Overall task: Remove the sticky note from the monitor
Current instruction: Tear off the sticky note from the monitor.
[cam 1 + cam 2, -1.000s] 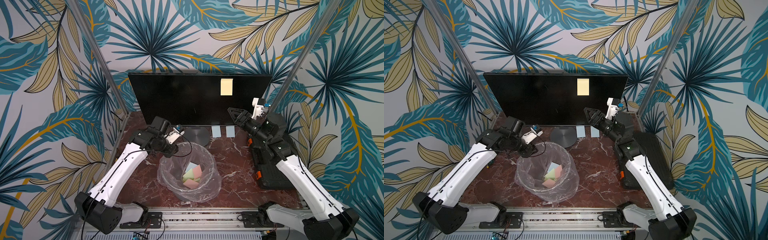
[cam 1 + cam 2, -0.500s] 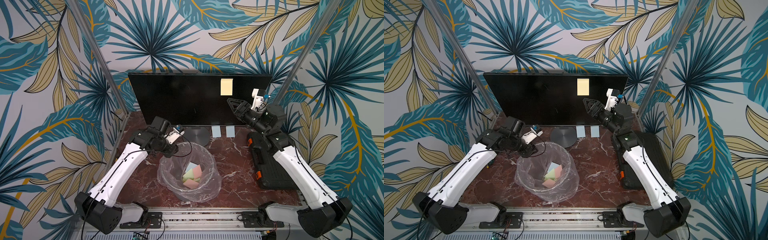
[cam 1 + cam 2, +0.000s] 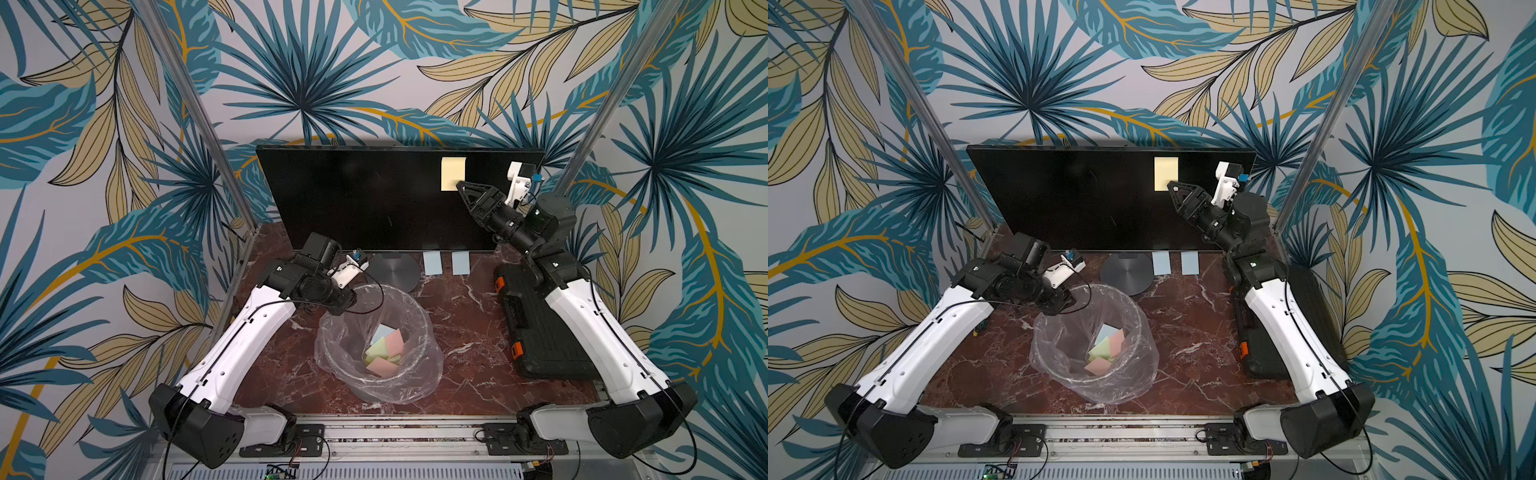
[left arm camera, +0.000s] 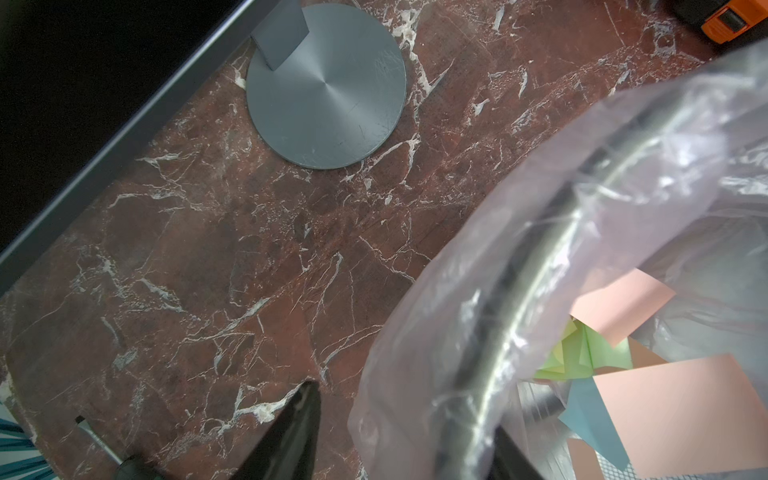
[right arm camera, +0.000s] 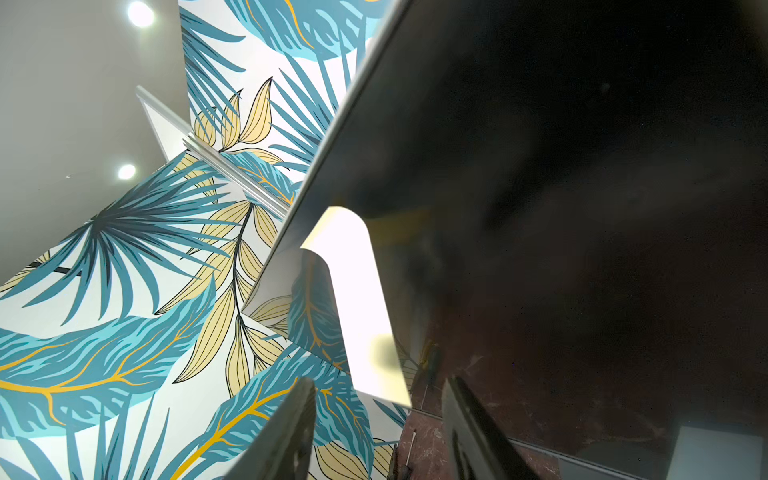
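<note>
A pale yellow sticky note (image 3: 453,173) (image 3: 1165,173) is stuck on the upper right of the black monitor (image 3: 365,199) (image 3: 1079,195). My right gripper (image 3: 460,186) (image 3: 1172,185) is raised, its tips at the note's lower right corner. In the right wrist view the sticky note (image 5: 361,307) hangs on the monitor (image 5: 561,166) just ahead of my open right gripper (image 5: 378,399), with nothing between the fingers. My left gripper (image 3: 348,300) (image 4: 405,405) is low at the bin's rim, open, with one finger on each side of the rim.
A bin lined with a clear bag (image 3: 419,320) stands at the table's centre, with several coloured notes (image 3: 386,351) inside. Two pale blue notes (image 3: 432,263) lie by the round grey base (image 3: 395,270). A black ribbed case (image 3: 540,332) lies under my right arm.
My right arm has risen and reached toward the screen, bringing its gripper from the lower part of the monitor up to the note's lower corner. The left arm has not moved.
</note>
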### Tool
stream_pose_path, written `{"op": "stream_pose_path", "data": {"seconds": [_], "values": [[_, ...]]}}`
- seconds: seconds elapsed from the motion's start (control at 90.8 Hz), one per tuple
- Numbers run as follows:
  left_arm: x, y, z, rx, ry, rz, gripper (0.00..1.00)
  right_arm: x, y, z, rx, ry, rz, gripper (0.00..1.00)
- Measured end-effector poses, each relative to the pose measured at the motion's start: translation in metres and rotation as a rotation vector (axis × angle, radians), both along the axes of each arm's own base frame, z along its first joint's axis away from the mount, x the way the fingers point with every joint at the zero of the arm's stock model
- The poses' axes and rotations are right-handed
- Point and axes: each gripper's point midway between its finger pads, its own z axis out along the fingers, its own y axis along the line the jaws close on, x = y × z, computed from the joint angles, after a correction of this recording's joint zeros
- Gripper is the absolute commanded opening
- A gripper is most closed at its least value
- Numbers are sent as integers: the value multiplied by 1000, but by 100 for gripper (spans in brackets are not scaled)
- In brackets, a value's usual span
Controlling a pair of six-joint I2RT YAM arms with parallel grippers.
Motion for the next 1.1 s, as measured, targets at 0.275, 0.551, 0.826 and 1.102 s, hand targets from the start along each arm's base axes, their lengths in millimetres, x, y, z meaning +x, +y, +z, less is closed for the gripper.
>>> {"op": "stream_pose_path", "data": {"seconds": [0.275, 0.551, 0.826, 1.102], "values": [[0, 0, 0, 1, -1, -3, 54, 5, 2, 7, 1, -13, 15, 49], [0, 0, 0, 2, -2, -4, 53, 8, 5, 10, 8, -14, 35, 43], [0, 0, 0, 2, -2, -5, 53, 13, 8, 4, 14, 4, 46, 30], [0, 0, 0, 2, -3, -5, 53, 12, 8, 8, 19, -10, 48, 7]]}}
